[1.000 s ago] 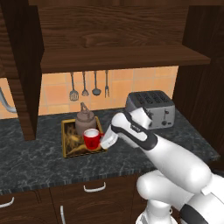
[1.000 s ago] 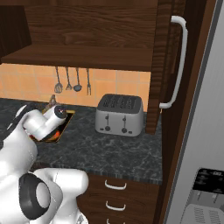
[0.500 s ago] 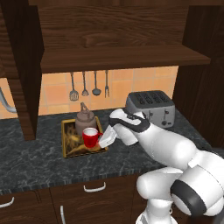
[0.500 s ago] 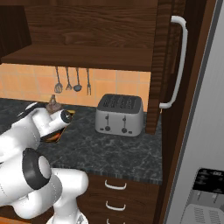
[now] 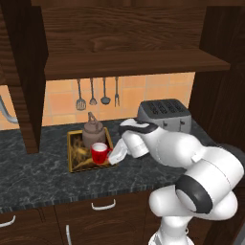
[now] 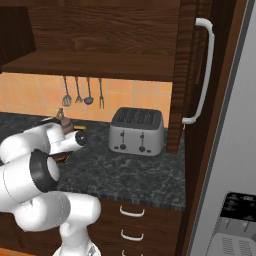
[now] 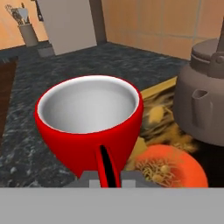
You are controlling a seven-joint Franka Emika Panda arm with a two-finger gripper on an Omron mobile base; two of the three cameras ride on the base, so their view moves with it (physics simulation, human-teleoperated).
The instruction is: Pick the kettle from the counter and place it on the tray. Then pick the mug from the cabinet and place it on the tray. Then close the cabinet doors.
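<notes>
My gripper [image 5: 113,154] is closed narrowly on the handle of the red mug [image 5: 99,152], which it holds upright over the near right part of the tray [image 5: 72,161]. In the hand view the mug [image 7: 89,122] shows its white inside, with its handle running down between my finger tips; whether its base touches the tray I cannot tell. Just behind the mug, the brownish-grey kettle [image 5: 93,134] stands upright on the tray; in the hand view it [image 7: 205,107] rises to the right above the tray's orange-yellow picture. The gold-rimmed tray lies on the dark marbled bench [image 5: 38,179], near the tiled back wall. To the right of my arm stands a silver four-slot toaster [image 5: 163,114], well apart from the tray. Four utensils [image 5: 97,94] hang on the wall above the kettle. Over them runs the plank shelf of the dark wood cabinet [image 5: 134,60]. In the right base view a cabinet door [image 6: 189,75] with a white bar handle [image 6: 204,72] stands open, edge-on.
</notes>
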